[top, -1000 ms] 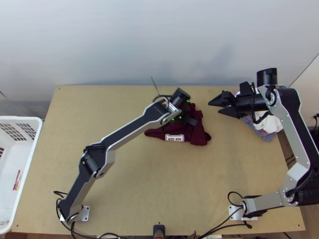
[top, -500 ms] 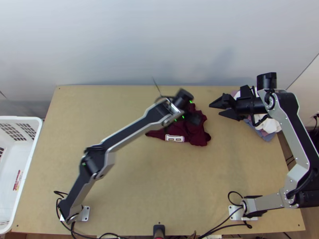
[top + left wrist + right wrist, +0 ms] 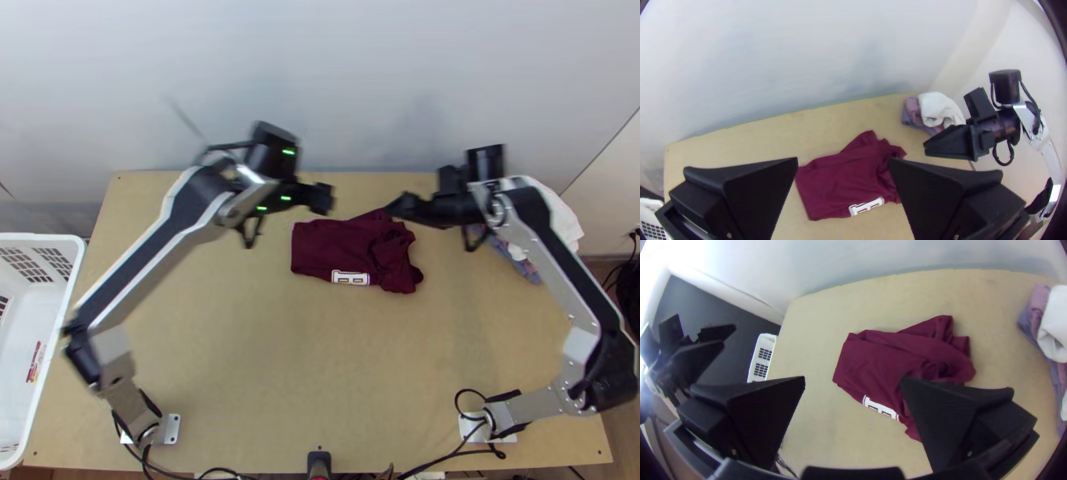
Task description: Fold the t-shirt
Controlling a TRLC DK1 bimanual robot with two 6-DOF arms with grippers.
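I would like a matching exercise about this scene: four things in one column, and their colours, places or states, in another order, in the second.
Things:
1. T-shirt
2. Basket
3. Left gripper
4. Cloth pile

Descriptions:
A. Open, holding nothing
B. White and purple, at the top view's right
C. Maroon, bunched at one end
D. White, at the top view's left edge

Pairs: 1-C, 2-D, 3-A, 4-B

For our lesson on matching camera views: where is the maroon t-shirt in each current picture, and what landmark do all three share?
Top view: maroon t-shirt near the centre, slightly right.
Left wrist view: beyond the left gripper, mostly between its fingers.
Right wrist view: beyond the right gripper, partly behind one finger.
Shared landmark: white cloth.
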